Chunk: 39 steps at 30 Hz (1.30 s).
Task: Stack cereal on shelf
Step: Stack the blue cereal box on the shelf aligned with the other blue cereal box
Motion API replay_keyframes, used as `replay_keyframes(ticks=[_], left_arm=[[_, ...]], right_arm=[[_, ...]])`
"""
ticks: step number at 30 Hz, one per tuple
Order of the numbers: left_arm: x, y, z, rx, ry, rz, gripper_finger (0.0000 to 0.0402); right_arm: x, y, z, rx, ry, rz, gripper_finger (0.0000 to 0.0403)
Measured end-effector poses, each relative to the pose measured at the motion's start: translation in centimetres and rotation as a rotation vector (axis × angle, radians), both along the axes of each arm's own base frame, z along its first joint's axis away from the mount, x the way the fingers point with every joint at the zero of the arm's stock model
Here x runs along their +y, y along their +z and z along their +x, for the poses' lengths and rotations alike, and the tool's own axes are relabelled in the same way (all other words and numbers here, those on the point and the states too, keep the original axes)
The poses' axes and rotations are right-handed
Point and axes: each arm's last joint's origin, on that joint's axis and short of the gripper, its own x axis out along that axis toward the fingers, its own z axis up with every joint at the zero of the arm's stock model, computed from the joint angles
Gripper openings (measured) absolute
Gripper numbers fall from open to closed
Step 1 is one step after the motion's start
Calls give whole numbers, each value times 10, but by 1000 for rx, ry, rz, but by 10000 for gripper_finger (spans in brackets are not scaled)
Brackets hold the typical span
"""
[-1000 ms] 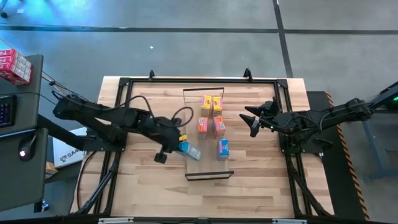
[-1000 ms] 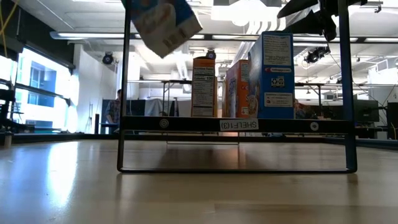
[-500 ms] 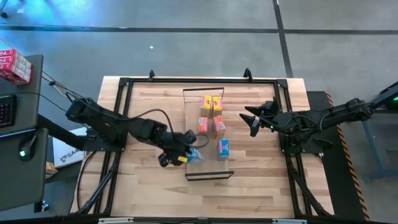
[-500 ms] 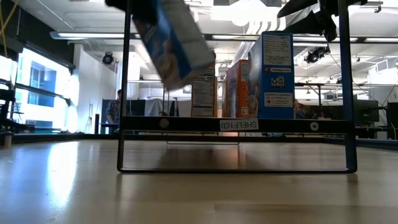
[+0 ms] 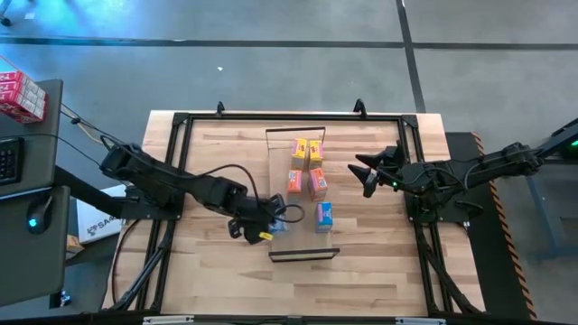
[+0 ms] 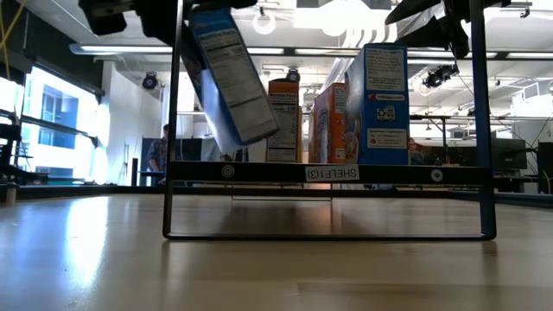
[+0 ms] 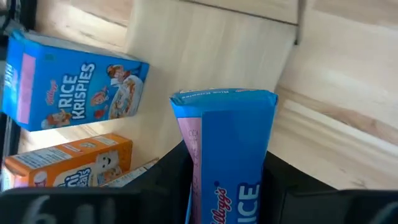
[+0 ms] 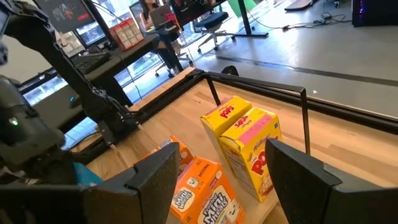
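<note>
Left gripper (image 5: 268,223) is clamped on a tilted blue cereal box (image 6: 226,78) over the shelf (image 5: 284,137), at 9 o'clock from the standing blue box (image 5: 323,215); right gripper (image 5: 366,174) waits with fingers spread.

Five small cereal boxes are seen standing upright on the long light-wood shelf (image 5: 282,144): two yellow boxes (image 5: 307,150) side by side at its far end, two orange-pink boxes (image 5: 306,182) just beside them, and one blue box (image 5: 323,216) nearer the shelf's near end. A sixth box, the second blue box (image 6: 226,76), is held tilted above the shelf's left edge, clamped between dark fingers (image 7: 163,177).
</note>
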Motion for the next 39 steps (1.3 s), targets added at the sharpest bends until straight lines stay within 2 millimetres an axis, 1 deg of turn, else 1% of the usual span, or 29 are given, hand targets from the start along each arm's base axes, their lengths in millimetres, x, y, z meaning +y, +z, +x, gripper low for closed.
replay_keyframes(ticks=[2,5,9,12,17,20,25,28,34,39], left_arm=[[-2,3,-2,-2,-22,-24,110],[-2,3,-4,27,-58,-76,104],[-1,0,-1,24,-94,-43,95],[1,2,2,-3,-88,-49,93],[6,1,2,14,-61,-94,92],[6,2,2,19,-38,-123,95],[6,2,3,22,-34,-152,119],[6,-2,9,14,-16,-171,144],[6,-15,17,29,-5,-131,192],[6,-19,19,34,0,-115,216]], right_arm=[[0,0,0,3,0,-1,236],[0,0,0,3,0,-1,236],[0,0,0,4,0,-1,236],[0,0,0,4,0,-1,236],[0,0,0,2,-2,3,236],[0,0,0,2,-1,3,236],[0,0,0,3,-2,3,236],[0,0,0,0,-4,7,236],[0,-1,0,-11,-22,22,236],[-1,-1,0,-10,-29,19,236]])
